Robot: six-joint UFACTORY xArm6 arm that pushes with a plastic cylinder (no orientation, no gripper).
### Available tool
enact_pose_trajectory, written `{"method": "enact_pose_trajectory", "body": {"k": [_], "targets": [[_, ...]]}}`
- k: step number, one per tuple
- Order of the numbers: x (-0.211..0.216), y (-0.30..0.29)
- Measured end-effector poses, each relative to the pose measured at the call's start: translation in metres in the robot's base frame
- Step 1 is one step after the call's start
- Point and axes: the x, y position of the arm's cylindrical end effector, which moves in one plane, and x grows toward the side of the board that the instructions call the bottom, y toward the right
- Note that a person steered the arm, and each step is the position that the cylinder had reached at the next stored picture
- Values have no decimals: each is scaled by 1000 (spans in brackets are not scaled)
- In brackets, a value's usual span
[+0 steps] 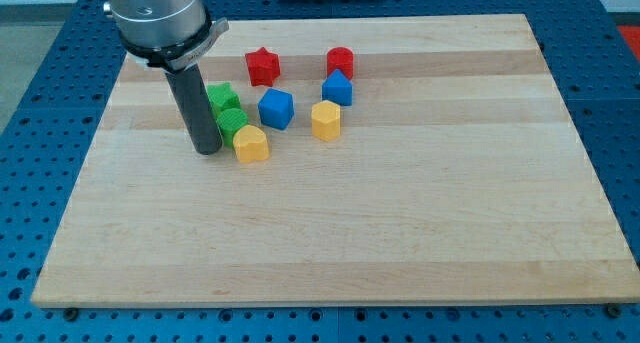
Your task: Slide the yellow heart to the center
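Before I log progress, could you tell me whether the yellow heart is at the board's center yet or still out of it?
Still out: the yellow heart sits up and left of the board's middle, with my tip just left of it.

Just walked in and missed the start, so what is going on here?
A robot arm is pushing small coloured blocks about on a wooden board with a dark rod. My tip sits just left of the yellow heart, close to or touching it, with two green blocks right behind. The heart lies in the upper left cluster, so it has not reached the centre yet.
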Motion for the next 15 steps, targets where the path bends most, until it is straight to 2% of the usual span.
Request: {"method": "enact_pose_trajectory", "body": {"k": [2,4,5,6,7,8,9,10,13,15], "targets": [[47,87],[44,167],[8,170],[1,170],[42,188],[88,165],[89,91],[89,66],[86,67],[71,27]]}}
